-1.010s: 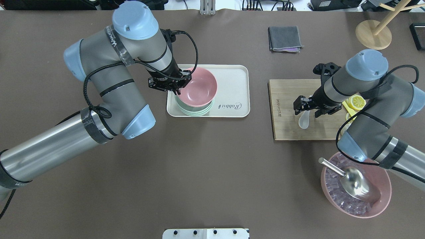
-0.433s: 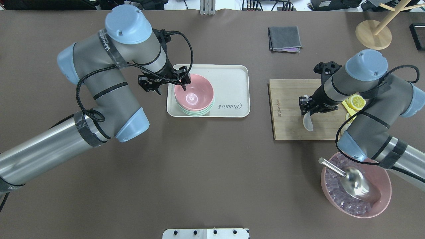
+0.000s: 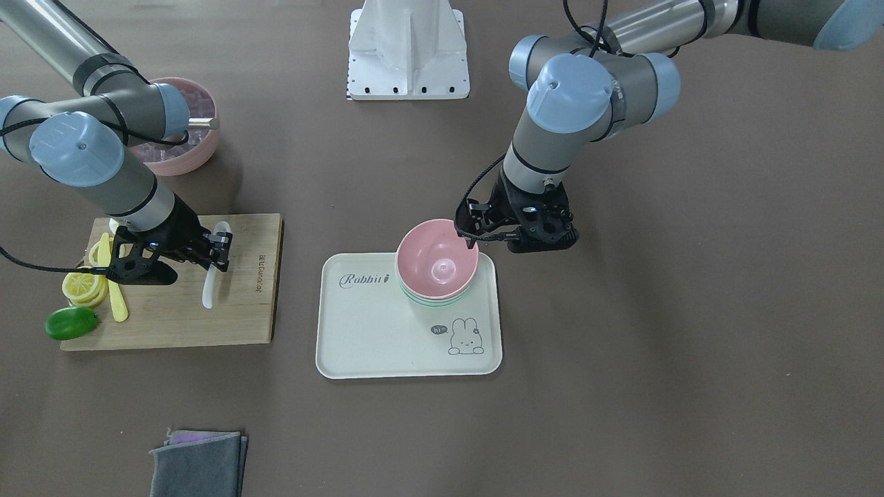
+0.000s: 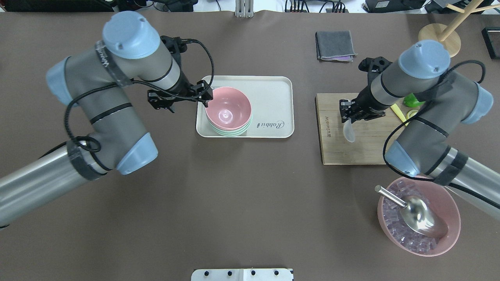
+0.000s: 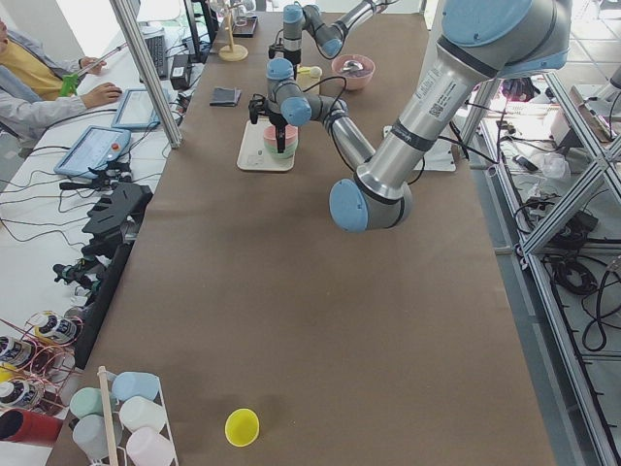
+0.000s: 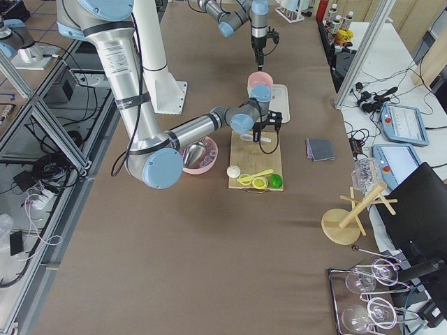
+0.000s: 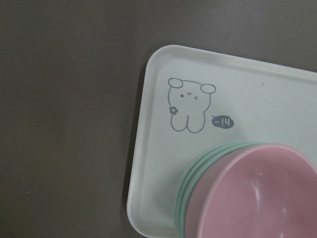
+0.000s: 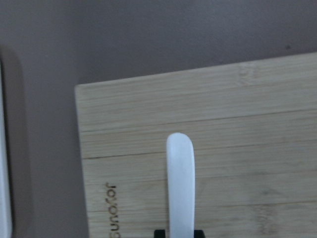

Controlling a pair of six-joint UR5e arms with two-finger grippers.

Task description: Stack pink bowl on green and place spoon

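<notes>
The pink bowl (image 4: 228, 107) sits nested upright on the stack of green bowls (image 4: 234, 132) at the left end of the cream tray (image 4: 273, 101). It also shows in the front view (image 3: 436, 262) and the left wrist view (image 7: 257, 198). My left gripper (image 4: 181, 99) is open and empty, just left of the bowl's rim and apart from it. My right gripper (image 4: 347, 113) is shut on the handle of the white spoon (image 4: 349, 132). It holds the spoon above the left part of the wooden cutting board (image 4: 332, 148), bowl end hanging down, as the right wrist view (image 8: 181, 183) shows.
A pink bowl of ice (image 4: 453, 234) with a metal scoop stands at the front right. Lemon slices and a lime (image 4: 410, 100) lie on the board's right side. A folded grey cloth (image 4: 335, 45) and a wooden stand (image 4: 439, 39) are at the back right.
My left gripper let go of the pink bowl, which settled level on the green stack, and drew back left. My right gripper shut on the spoon, lifted it and moved it left over the board.
</notes>
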